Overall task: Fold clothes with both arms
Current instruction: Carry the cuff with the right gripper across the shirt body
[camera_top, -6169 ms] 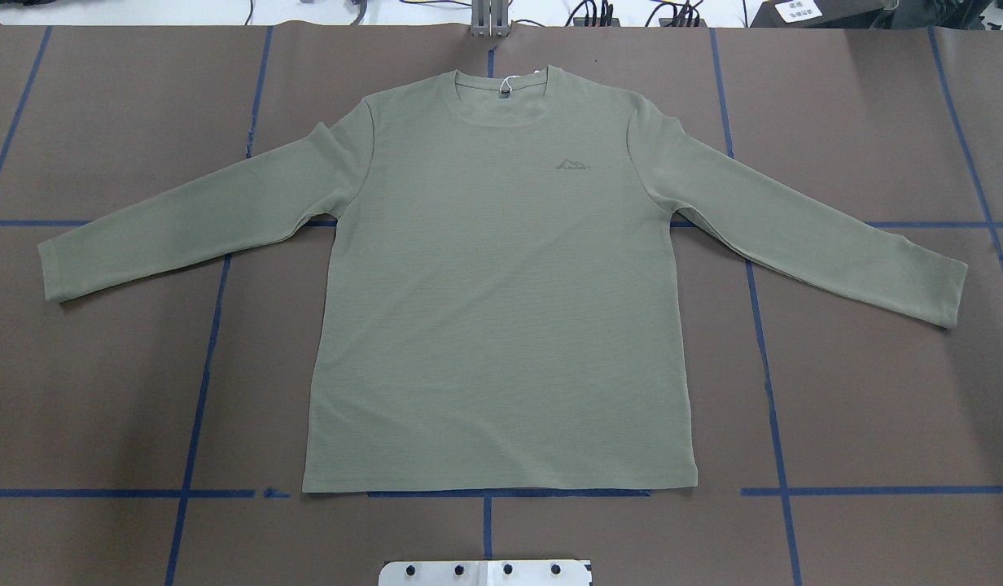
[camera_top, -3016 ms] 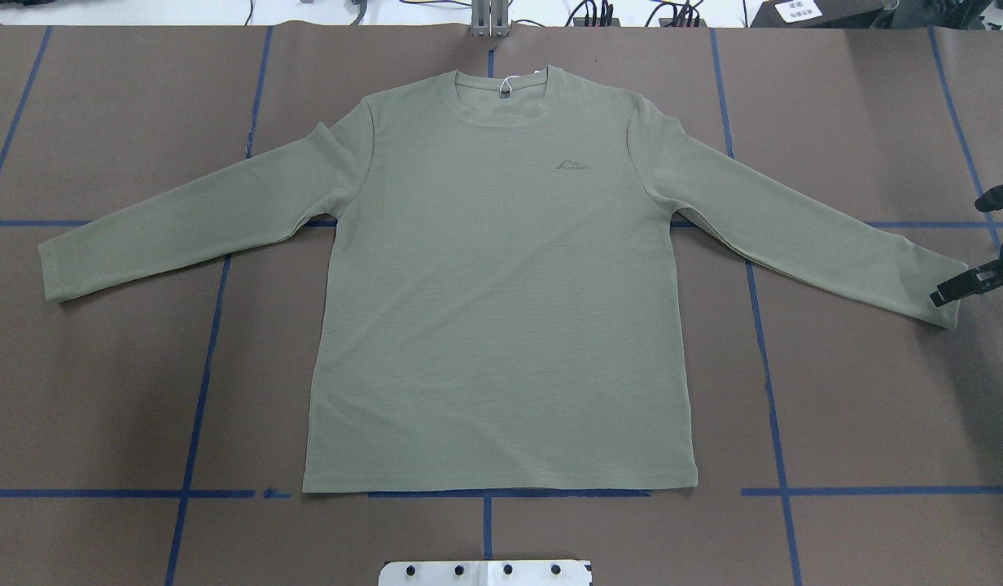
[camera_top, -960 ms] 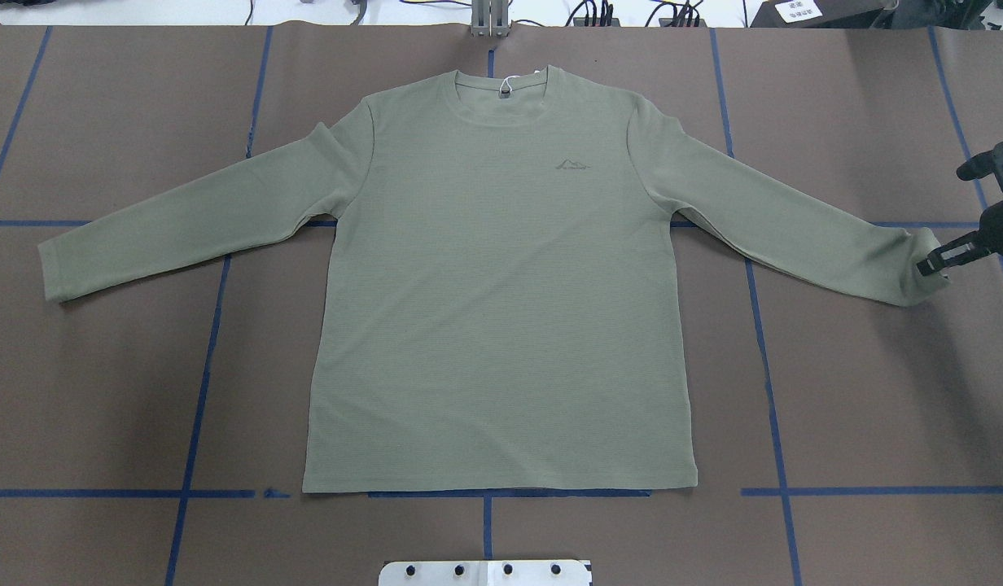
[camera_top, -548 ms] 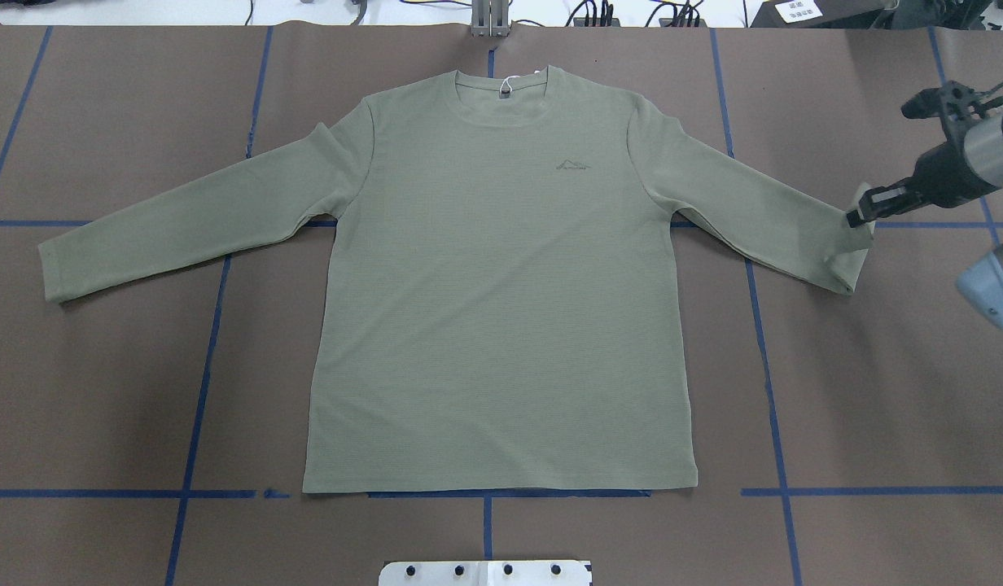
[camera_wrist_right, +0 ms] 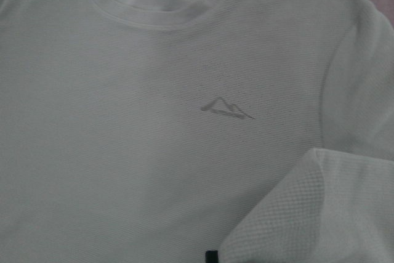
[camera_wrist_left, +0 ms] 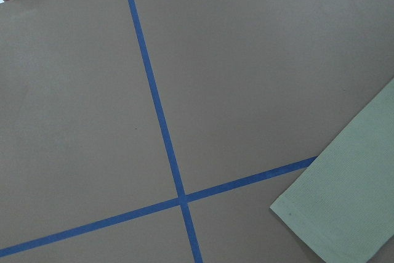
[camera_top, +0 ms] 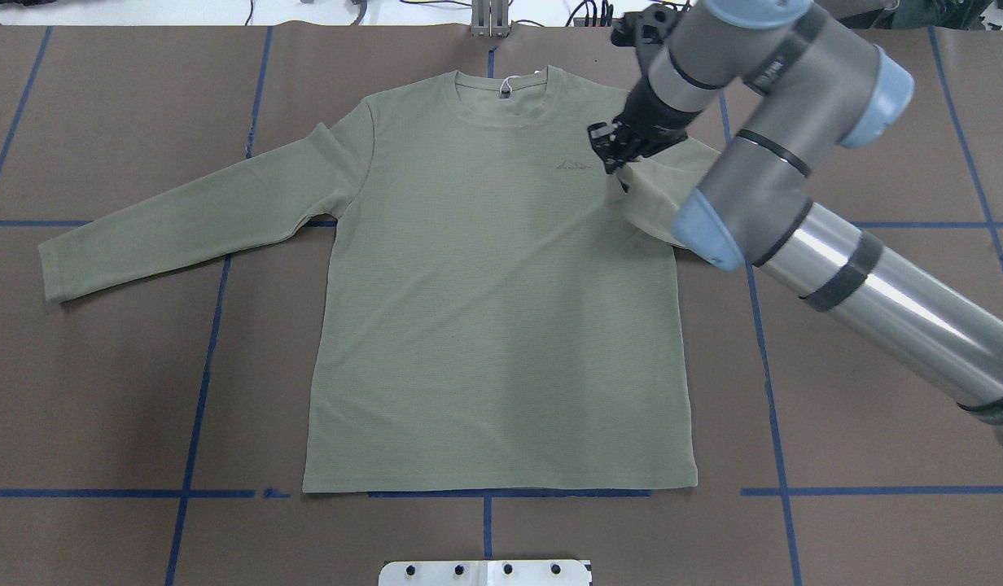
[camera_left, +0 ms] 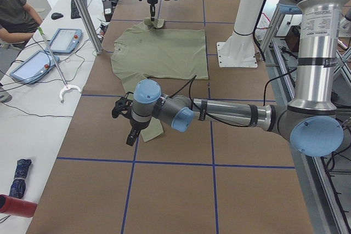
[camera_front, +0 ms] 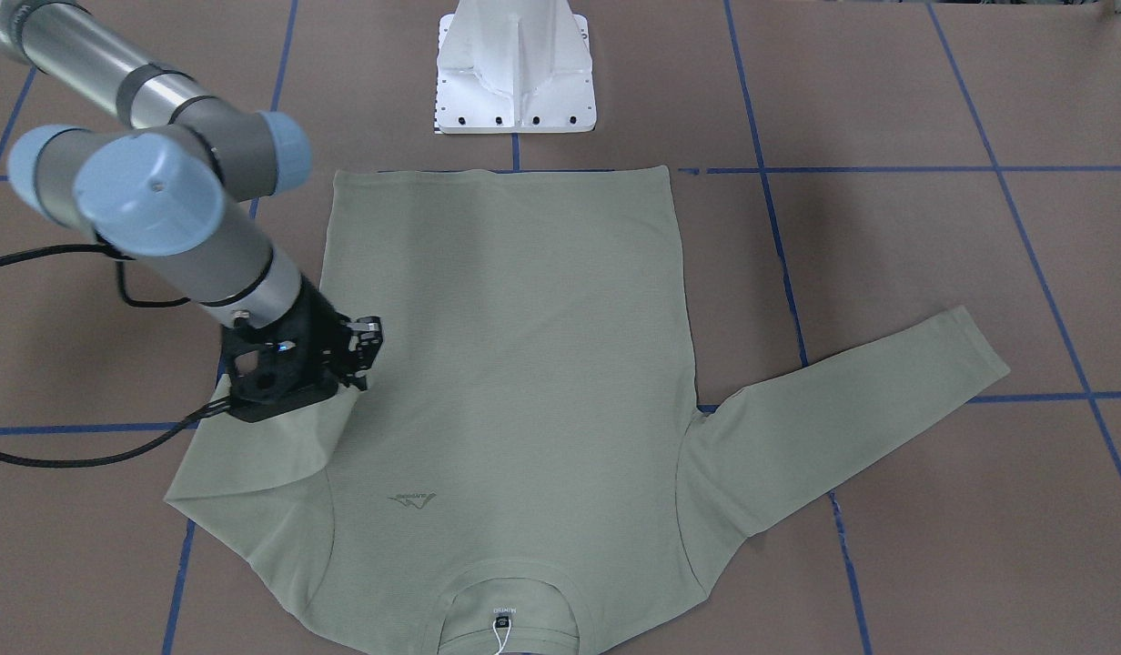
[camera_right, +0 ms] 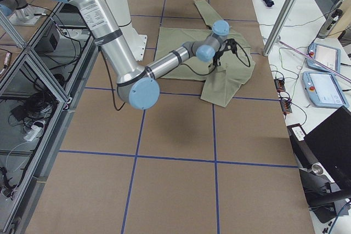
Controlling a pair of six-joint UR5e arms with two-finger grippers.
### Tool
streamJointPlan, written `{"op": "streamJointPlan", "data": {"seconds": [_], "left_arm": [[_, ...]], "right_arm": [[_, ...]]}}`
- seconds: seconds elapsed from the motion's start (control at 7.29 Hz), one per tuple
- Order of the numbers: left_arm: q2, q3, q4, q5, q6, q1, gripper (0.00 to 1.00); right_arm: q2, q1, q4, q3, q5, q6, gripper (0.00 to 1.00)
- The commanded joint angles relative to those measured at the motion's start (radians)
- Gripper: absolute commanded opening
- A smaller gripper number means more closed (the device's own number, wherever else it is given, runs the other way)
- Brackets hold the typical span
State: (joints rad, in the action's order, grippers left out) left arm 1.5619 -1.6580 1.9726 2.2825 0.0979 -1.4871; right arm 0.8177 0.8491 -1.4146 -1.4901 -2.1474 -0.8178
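We open nearest the robot, at 6 o'clock, where the white pedestal plate (camera_top: 485, 572) sits just short of the hem on the brown counter (camera_top: 102, 391) with its grid of blue tape (camera_top: 196, 391). From there the sage-green shirt (camera_top: 501, 342) spreads flat and face up across the middle, hem at 6 and collar (camera_top: 501, 118) at 12. Out toward 9 o'clock the left sleeve (camera_top: 192, 220) lies straight on the counter. In the left side view we find the left gripper (camera_left: 124, 124) just beside that cuff. Whether its jaws are released or clenched, we cannot tell from there, and the left wrist camera gives us only the cuff corner next to a crossing of tape lines. Over at 3 o'clock is the action: the right arm (camera_top: 835, 268) reaches in across the counter from 4 o'clock. The right gripper (camera_top: 614, 159) has its jaws clenched on the end of the right sleeve (camera_top: 656, 195), which is lifted off the counter and doubled back from the shoulder over the chest. The gripper hangs just on the 3 o'clock side of the little mountain logo (camera_top: 573, 165), with fabric draping from it down to the body. Farthest out, at 12, the white hang tag (camera_top: 505, 84) rests inside the neck opening.
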Motion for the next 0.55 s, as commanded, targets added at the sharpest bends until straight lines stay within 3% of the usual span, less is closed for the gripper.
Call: {"op": "streamJointPlan", "data": {"seconds": [0.0, 0.14, 0.27, 0.41], "left_arm": [[0.000, 0.001, 0.000, 0.000, -0.001, 0.001, 1.00], [0.000, 0.000, 0.000, 0.000, 0.000, -0.001, 1.00], [-0.002, 0.001, 0.000, 0.000, -0.001, -0.001, 1.00], [-0.002, 0.000, 0.000, 0.000, 0.000, -0.001, 1.00]], "right_arm": [[-0.261, -0.069, -0.052, 0.133, 0.047, -0.067, 0.00], [-0.320, -0.137, 0.015, 0.221, 0.105, -0.093, 0.00], [-0.333, -0.222, 0.095, 0.273, 0.224, -0.157, 0.00], [-0.350, -0.264, 0.106, 0.310, 0.260, -0.174, 0.00]]}}
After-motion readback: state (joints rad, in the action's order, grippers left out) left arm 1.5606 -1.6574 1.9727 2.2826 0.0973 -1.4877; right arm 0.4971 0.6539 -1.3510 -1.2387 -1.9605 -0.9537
